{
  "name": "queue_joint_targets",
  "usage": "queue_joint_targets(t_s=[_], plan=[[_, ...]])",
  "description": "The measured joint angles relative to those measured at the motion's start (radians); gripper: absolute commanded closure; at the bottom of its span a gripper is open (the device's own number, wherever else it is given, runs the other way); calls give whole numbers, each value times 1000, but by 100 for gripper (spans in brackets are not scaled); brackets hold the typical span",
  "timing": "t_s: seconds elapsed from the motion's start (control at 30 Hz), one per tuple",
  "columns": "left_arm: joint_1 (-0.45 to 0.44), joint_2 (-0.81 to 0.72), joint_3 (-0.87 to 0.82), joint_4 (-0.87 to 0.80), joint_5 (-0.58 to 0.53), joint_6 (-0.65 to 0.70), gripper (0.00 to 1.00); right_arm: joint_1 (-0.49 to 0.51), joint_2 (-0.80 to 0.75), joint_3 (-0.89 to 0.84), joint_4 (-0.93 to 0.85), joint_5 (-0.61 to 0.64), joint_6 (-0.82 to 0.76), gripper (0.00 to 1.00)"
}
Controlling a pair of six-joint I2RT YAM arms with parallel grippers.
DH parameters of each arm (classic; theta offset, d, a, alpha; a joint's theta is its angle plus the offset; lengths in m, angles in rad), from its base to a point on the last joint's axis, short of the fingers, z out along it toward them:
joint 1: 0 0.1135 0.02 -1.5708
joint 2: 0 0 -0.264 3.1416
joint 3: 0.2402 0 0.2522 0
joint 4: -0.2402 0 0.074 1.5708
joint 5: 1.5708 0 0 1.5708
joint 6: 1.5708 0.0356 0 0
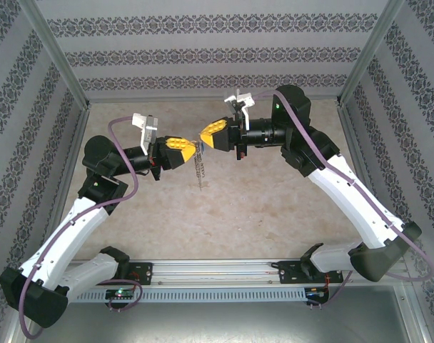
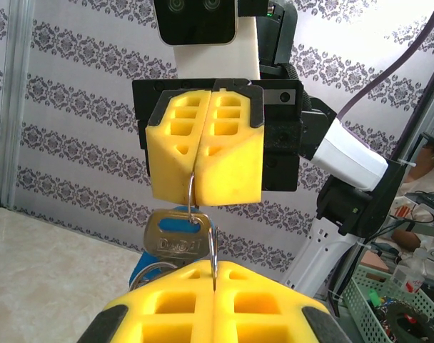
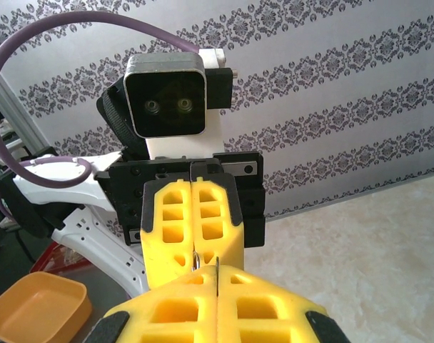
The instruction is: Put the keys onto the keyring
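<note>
**While both hands pinch one ring, pry it gently**

Since the left hand point(image 2: 214, 277) and the right hand point(image 2: 203, 175) are both clamped shut, tip to tip, on one thin wire ring point(image 2: 191, 196) of the keyring point(image 2: 175, 241), the step is likely to spread that coil. Pull apart slowly and without twist, or the wire may slip from the pads. The grey body hangs just below the tips, well above the bench point(image 1: 274, 207). A blue piece beside it, probably a tag point(image 2: 140, 270), hangs there too. Both arms reach inward, elbows out, meeting over the bench's middle.
</note>
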Motion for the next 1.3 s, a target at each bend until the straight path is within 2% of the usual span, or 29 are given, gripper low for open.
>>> queue_joint_targets(t_s=[1.3], plan=[[0, 0, 5, 0, 5, 19, 100, 3, 19, -1, 15, -104, 53, 100]])
